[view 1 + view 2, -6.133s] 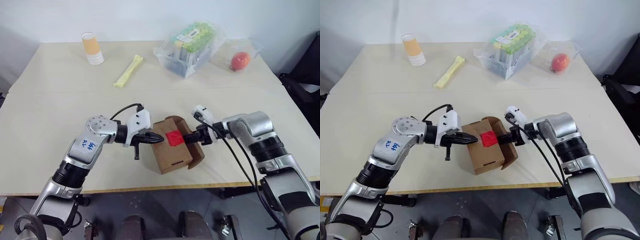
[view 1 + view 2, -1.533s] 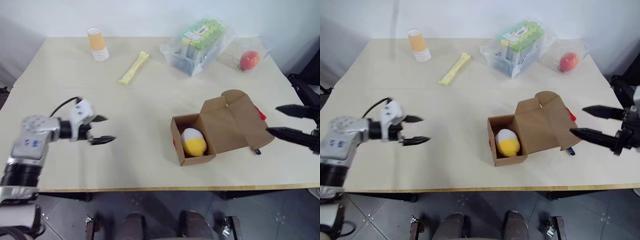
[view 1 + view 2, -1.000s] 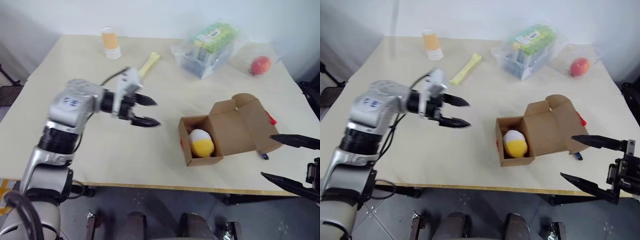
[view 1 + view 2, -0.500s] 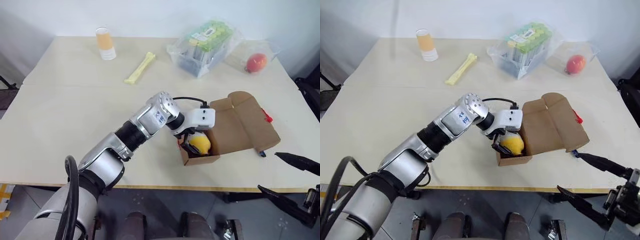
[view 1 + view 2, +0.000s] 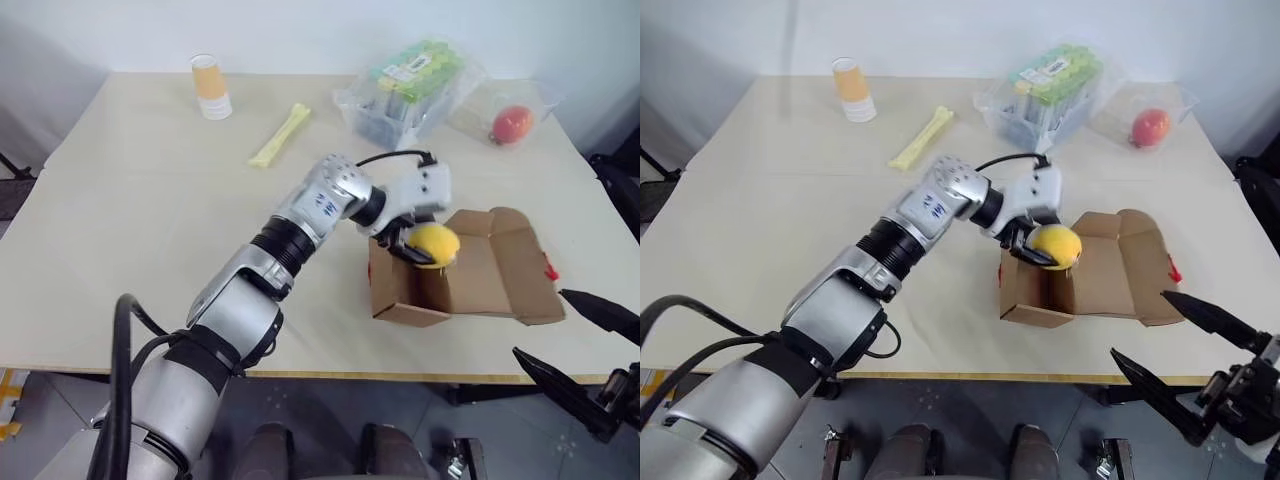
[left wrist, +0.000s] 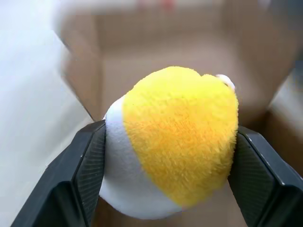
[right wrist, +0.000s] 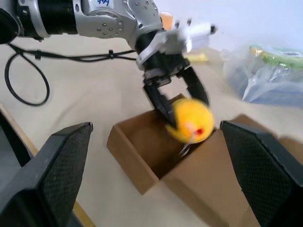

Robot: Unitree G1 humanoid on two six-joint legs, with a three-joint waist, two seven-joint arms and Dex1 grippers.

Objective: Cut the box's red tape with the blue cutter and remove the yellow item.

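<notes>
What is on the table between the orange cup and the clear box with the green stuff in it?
In the left eye view, a pale-yellow bone-shaped stick lies on the table between the orange cup and the clear container.

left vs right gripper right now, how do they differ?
Left gripper is shut on the yellow item, held just above the box; right gripper is open and holds nothing. Left hangs over the table; right sits off its near edge. Both have two black fingers.

left arm: stretched to frame centre | left gripper (image 5: 425, 247): clamped on yellow item (image 5: 433, 244) | right gripper (image 5: 578, 348): lower right, fingers spread
</notes>
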